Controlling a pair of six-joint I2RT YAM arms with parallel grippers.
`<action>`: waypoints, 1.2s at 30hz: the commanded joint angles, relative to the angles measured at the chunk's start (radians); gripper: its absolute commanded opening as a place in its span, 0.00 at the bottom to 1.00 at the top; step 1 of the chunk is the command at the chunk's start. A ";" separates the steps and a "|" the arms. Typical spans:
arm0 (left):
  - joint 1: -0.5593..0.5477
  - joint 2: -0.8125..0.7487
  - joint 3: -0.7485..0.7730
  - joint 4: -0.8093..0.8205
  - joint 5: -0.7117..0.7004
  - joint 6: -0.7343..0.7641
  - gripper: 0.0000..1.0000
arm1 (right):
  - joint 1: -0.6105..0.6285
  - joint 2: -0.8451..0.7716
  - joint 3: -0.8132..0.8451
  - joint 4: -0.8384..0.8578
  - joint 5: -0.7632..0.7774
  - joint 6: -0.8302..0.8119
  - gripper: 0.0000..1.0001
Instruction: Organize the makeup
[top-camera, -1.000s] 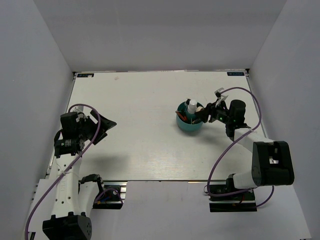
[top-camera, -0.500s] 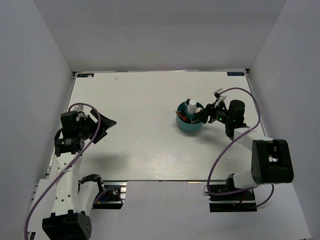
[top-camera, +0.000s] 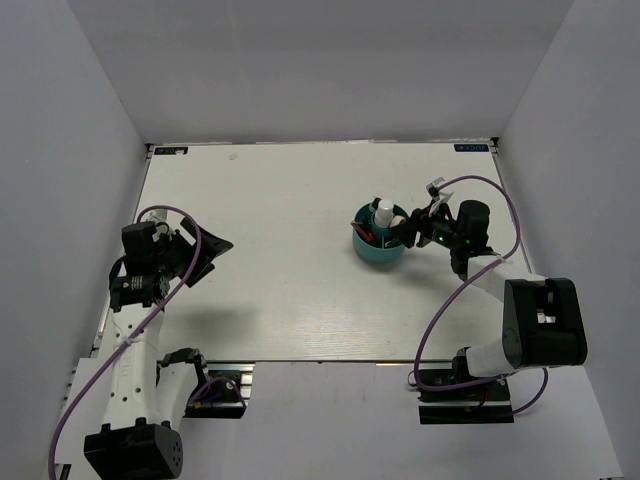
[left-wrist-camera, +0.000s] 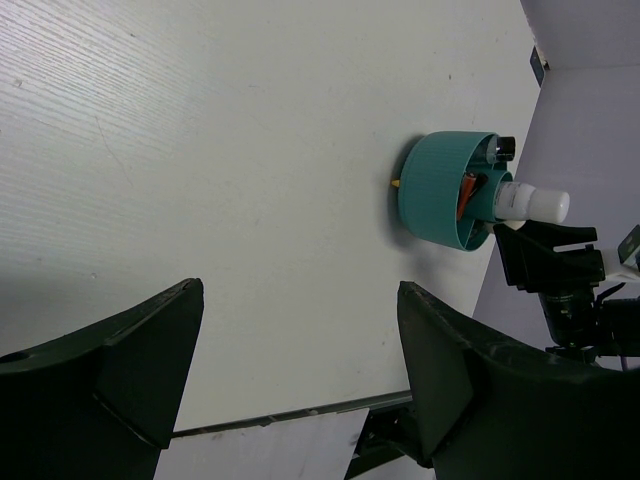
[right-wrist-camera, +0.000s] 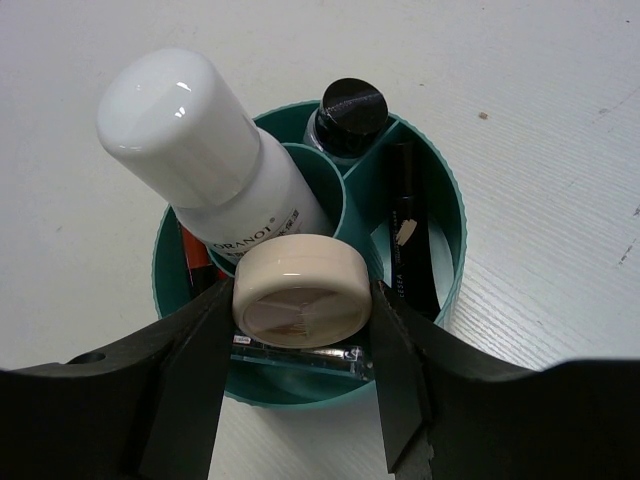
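My left gripper (left-wrist-camera: 297, 292) hangs well to the left of the teal cup (top-camera: 380, 248), its jaws spread wide with nothing between them and only bare white table (top-camera: 280, 200) under them.

The teal cup stands upright on the table, divided into compartments around a centre tube. A white bottle (right-wrist-camera: 200, 140) sits in that centre tube, leaning toward the cup's left side as my right wrist camera sees it. A black-capped tube (right-wrist-camera: 350, 105) stands in the compartment at the cup's far rim. A thin black stick (right-wrist-camera: 405, 240) leans in the compartment on the cup's right side, and a red stick (right-wrist-camera: 195, 262) shows in the compartment on the cup's left, partly hidden by the bottle.

My right gripper (top-camera: 408, 228) reaches in from the cup's right and sits over the cup's near rim. It is pinching a round cream compact (right-wrist-camera: 302, 298), one finger pressed against each side. The compact is above the cup's near compartment, touching the bottle. Just below it lies a flat clear-edged piece (right-wrist-camera: 300, 362); I cannot tell whether it is part of the compact.
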 joint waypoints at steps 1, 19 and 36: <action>0.006 -0.001 -0.002 0.020 0.010 0.004 0.87 | -0.002 -0.009 -0.011 0.038 -0.009 -0.021 0.34; 0.006 -0.006 0.004 0.011 0.010 0.004 0.87 | -0.004 -0.034 -0.022 0.012 -0.006 -0.035 0.70; 0.006 -0.021 0.014 0.003 0.013 0.007 0.88 | -0.036 -0.178 -0.003 -0.184 -0.052 -0.136 0.73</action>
